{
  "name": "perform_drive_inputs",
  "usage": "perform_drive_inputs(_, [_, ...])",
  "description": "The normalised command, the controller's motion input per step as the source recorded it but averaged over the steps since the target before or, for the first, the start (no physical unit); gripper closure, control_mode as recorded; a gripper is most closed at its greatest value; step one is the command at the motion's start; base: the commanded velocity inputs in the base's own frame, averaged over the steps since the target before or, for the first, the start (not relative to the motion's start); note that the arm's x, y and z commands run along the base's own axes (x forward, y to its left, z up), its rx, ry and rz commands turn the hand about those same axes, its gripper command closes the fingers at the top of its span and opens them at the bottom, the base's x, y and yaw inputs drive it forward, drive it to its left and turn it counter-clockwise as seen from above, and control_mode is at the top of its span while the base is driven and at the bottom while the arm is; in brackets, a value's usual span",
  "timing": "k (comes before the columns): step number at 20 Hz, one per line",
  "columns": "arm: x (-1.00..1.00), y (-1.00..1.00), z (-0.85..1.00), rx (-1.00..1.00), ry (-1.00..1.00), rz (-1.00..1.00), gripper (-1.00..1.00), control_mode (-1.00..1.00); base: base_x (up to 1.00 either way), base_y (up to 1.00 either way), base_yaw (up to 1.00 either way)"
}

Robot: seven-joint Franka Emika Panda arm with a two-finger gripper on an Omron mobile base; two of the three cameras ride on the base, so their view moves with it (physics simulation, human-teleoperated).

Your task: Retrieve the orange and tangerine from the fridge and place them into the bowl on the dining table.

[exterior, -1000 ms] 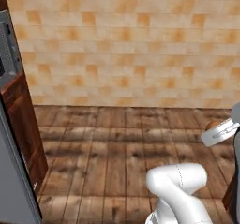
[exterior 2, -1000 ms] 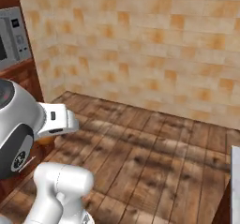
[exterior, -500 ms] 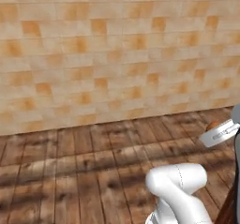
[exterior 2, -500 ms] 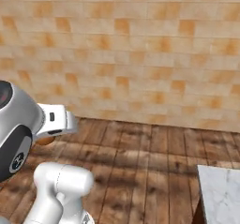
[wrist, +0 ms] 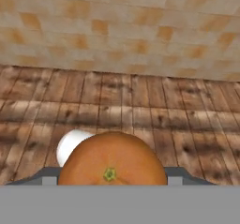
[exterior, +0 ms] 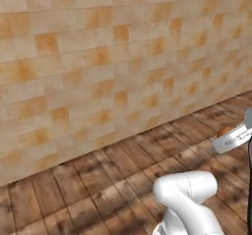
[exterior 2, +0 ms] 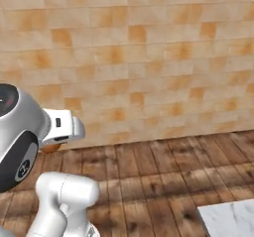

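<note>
The pincer (wrist: 112, 183) holds an orange fruit (wrist: 112, 161) — it sits between the fingers, stem dimple facing the camera, above the wooden floor (wrist: 140, 106). From the left base view a sliver of that fruit (exterior: 225, 130) peeks past the hand; from the right it shows under the hand (exterior 2: 49, 147). A corner of the marble desk (exterior 2: 229, 220) shows above the floor right of the arm — the tiled wall (exterior 2: 139, 57) stands beyond.

arm: folded above base, elbow low, wrist raised | tool (wrist: 111, 171): clamped on orange (wrist: 112, 160), carried in the air | fingers: showing on either side of the fruit
</note>
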Motion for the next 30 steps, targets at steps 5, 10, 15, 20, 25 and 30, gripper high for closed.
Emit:
perform_drive_inputs(5, [0.0,0.0,0.0,0.0,0.0,0.0,1.0,1.0,1.0,0.0,-0.69])
perform_drive_inputs(10, [0.0,0.0,0.0,0.0,0.0,0.0,1.0,1.0,1.0,0.0,-0.64])
perform_drive_inputs(15, [0.0,0.0,0.0,0.0,0.0,0.0,1.0,1.0,1.0,0.0,-0.61])
perform_drive_inputs(20, [0.0,0.0,0.0,0.0,0.0,0.0,1.0,1.0,1.0,0.0,-0.6])
perform_drive_inputs(25, [0.0,0.0,0.0,0.0,0.0,0.0,1.0,1.0,1.0,0.0,-0.59])
perform_drive_inputs(30, [0.0,0.0,0.0,0.0,0.0,0.0,1.0,1.0,1.0,0.07,-0.52])
